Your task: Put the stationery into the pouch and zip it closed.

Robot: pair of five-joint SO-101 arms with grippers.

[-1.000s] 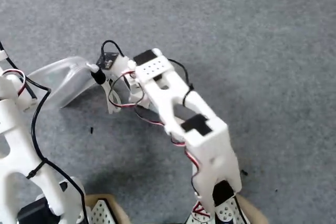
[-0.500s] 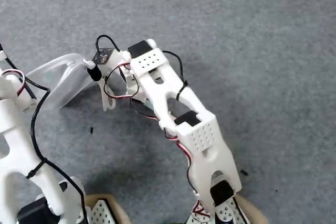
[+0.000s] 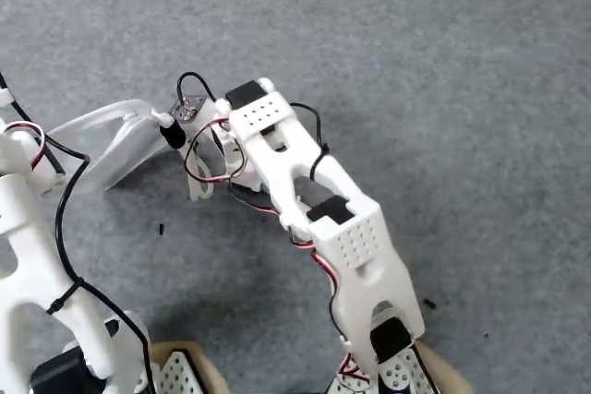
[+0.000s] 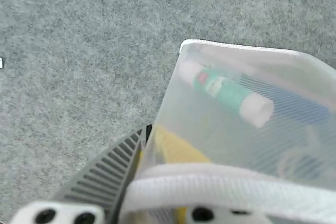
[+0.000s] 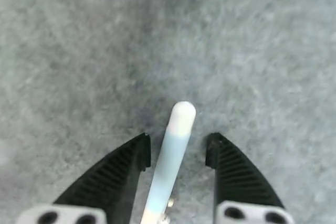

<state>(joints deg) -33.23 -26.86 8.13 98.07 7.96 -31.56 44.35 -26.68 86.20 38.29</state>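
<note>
A translucent pouch (image 3: 115,140) lies at the left of the grey table, and my left gripper (image 3: 42,161) is shut on its end. Through the pouch wall (image 4: 252,145) I see a green and white glue stick (image 4: 227,92), something yellow (image 4: 170,148) and a blue item (image 4: 299,106); my left gripper (image 4: 147,179) pinches the white zipper band. My right gripper (image 3: 199,184) hangs low just right of the pouch. Its fingers are open on either side of a pale blue pen (image 5: 173,145) with a white end, the right gripper (image 5: 177,140) straddling it over the carpet.
The grey felt table (image 3: 462,89) spreads wide to the right and back. Small dark specks (image 3: 161,228) lie on it. Both arm bases (image 3: 175,371) stand at the front edge.
My right arm's elbow has swung and its wrist shifted slightly left, then settled lower beside the pouch. The left arm and the pouch have stayed put.
</note>
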